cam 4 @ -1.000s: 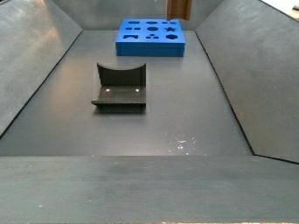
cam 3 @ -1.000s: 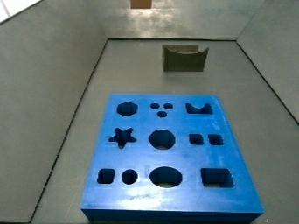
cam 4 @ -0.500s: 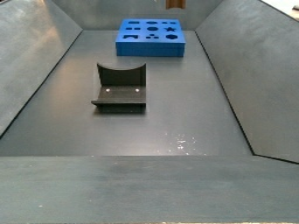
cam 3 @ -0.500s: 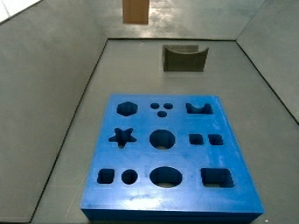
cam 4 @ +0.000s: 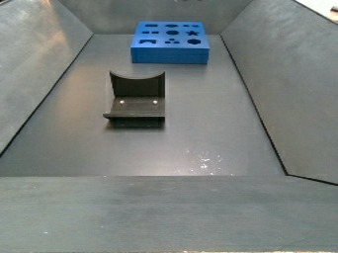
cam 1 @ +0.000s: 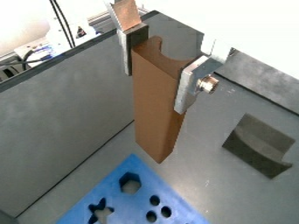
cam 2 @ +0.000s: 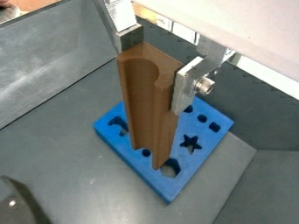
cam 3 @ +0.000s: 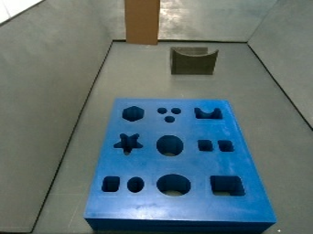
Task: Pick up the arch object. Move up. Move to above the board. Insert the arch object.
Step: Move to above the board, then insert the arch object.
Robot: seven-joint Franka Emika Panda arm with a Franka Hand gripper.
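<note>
My gripper (cam 1: 156, 79) is shut on the arch object (cam 1: 155, 122), a tall orange-brown block hanging upright between the silver fingers (cam 1: 191, 80). Both wrist views show this; the gripper (cam 2: 155, 66) holds the block (cam 2: 142, 114) high above the floor. The blue board (cam 2: 201, 153) with dark cut-outs lies below it, and its edge also shows in a wrist view (cam 1: 162, 184). In a side view the block's lower part (cam 3: 142, 20) hangs at the far end, beyond the board (cam 3: 196, 164); the gripper is out of that frame. In a side view the board (cam 4: 172, 54) shows and the block is out of view.
The dark fixture (cam 3: 193, 60) with a U-shaped notch stands on the grey floor beyond the board, and also shows in a side view (cam 4: 136, 97) and a wrist view (cam 1: 263, 144). Sloping grey walls (cam 3: 49, 101) enclose the floor on all sides.
In a side view more of the arch object now shows, reaching further down from the top edge. In a side view it has left the frame at the top.
</note>
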